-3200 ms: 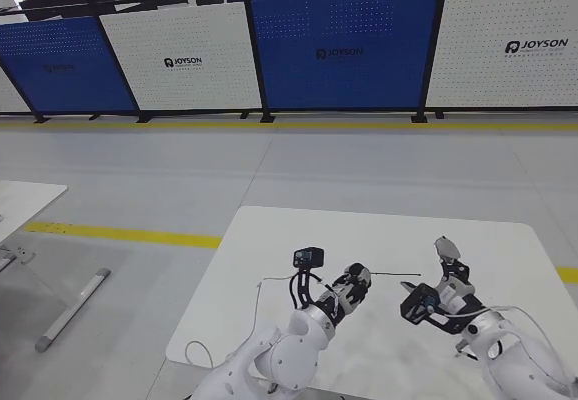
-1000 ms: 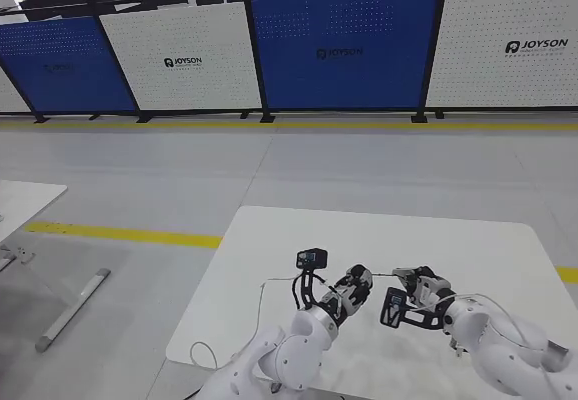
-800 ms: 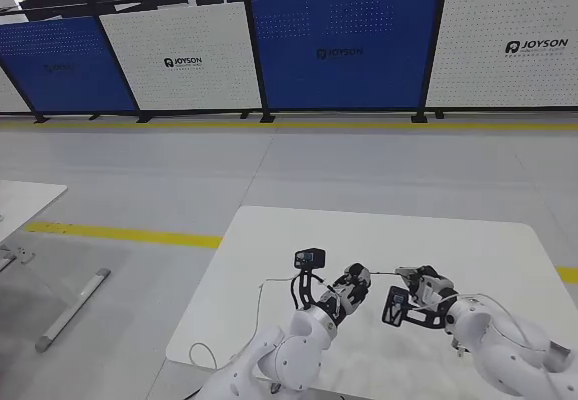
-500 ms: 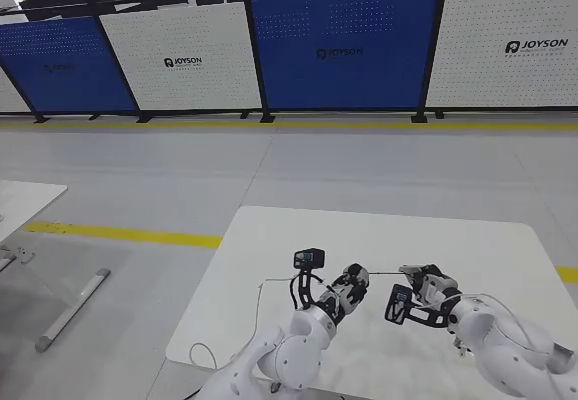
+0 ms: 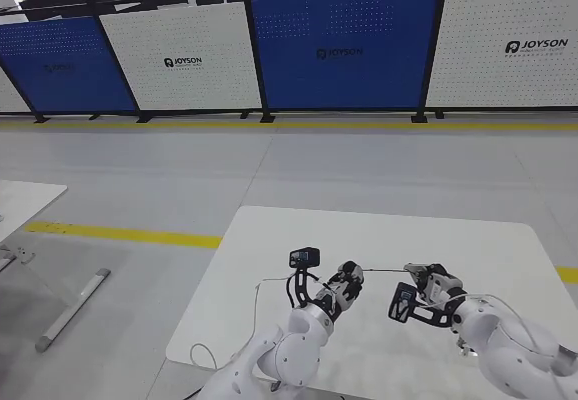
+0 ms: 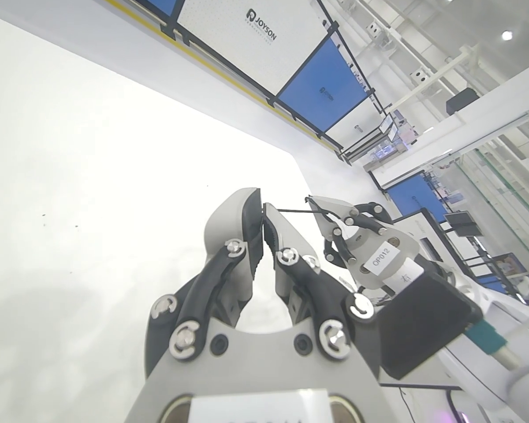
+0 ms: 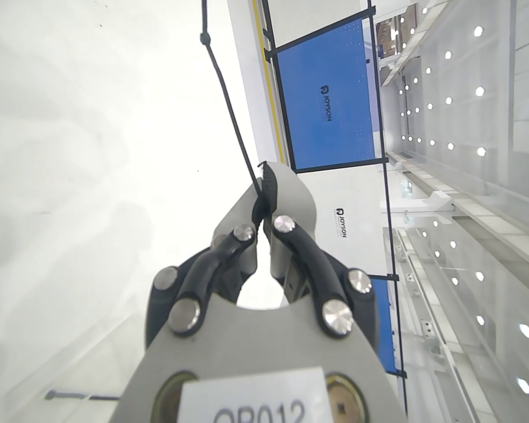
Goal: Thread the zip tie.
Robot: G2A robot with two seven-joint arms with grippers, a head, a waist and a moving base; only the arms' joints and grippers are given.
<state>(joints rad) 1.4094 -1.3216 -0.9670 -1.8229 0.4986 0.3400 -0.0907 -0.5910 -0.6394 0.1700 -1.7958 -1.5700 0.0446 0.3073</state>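
Over table (image 5: 299, 240), both grippers' fingers (image 6: 233, 227) (image 7: 291, 195) pinch zip tie (image 7: 227, 105).

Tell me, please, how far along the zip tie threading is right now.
Done: the zip tie is held up off the table. In hand: the left pincer is shut on one end and the right pincer on the other, with the strap straight between them. Left: no loop shows, so the tip apparently has yet to be bent round and fed through the head.
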